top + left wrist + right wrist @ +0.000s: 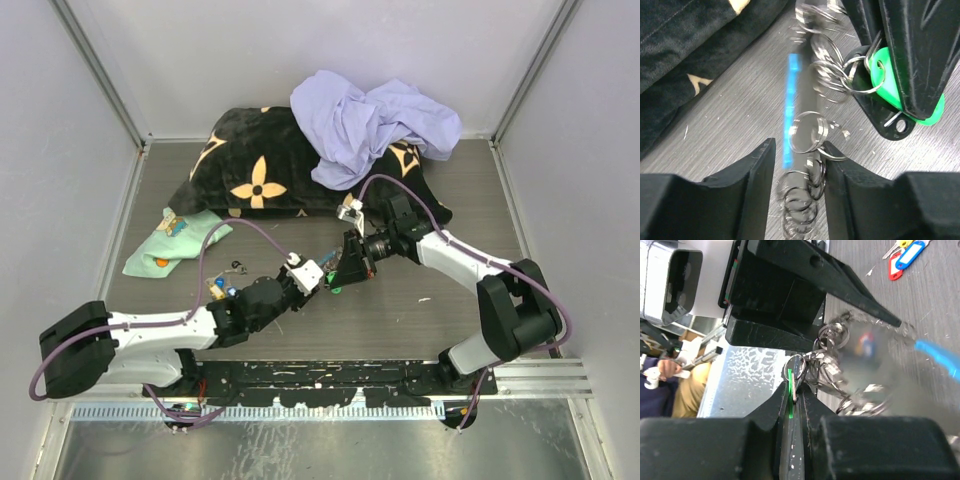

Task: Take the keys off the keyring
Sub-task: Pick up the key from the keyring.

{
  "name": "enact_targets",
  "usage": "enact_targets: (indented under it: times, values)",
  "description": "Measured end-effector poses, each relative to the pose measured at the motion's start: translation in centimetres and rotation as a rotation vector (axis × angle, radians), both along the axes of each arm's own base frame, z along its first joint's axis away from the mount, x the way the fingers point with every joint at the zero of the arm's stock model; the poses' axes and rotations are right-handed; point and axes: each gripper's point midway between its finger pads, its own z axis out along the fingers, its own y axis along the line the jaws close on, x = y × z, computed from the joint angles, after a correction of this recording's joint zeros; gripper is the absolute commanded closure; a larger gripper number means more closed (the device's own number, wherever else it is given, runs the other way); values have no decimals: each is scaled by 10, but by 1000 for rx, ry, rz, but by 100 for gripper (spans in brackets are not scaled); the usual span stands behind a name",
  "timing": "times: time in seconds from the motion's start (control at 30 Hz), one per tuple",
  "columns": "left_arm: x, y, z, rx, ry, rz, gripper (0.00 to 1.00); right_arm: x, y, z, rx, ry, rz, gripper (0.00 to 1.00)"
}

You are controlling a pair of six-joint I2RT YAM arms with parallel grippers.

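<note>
Clenched right gripper point(792, 390) pinches a green-tagged key point(885, 82), blade hidden; left gripper point(799, 165) releases the motion-blurred silver ring-chain keyring point(812, 132), its flat blue crescent point(790, 100) smeared.

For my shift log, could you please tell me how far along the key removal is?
Done: red, yellow and blue tagged keys lie loose on the table. In hand: the left tool releases the keyring while the right tool pinches the green-tagged key hanging on it. Left: at least freeing that key.
</note>
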Motion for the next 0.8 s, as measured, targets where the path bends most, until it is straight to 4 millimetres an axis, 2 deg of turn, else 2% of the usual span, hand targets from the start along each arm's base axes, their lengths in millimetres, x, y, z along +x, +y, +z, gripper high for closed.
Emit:
enact_targets:
  times: [0.17,0.27,0.53,0.8]
  values:
    - [-4,7,6,-12,2,-8,36,2,0,-5,1,94,-19,99]
    - [-9,10,19,-44,4,-27,33,8,0,-4,-2,123,-39,99]
    - [-29,16,29,-124,105,-59,28,19,0,-4,-8,176,-101,99]
    - [-43,18,69,-266,165,-80,25,26,3,-9,-39,266,-185,99]
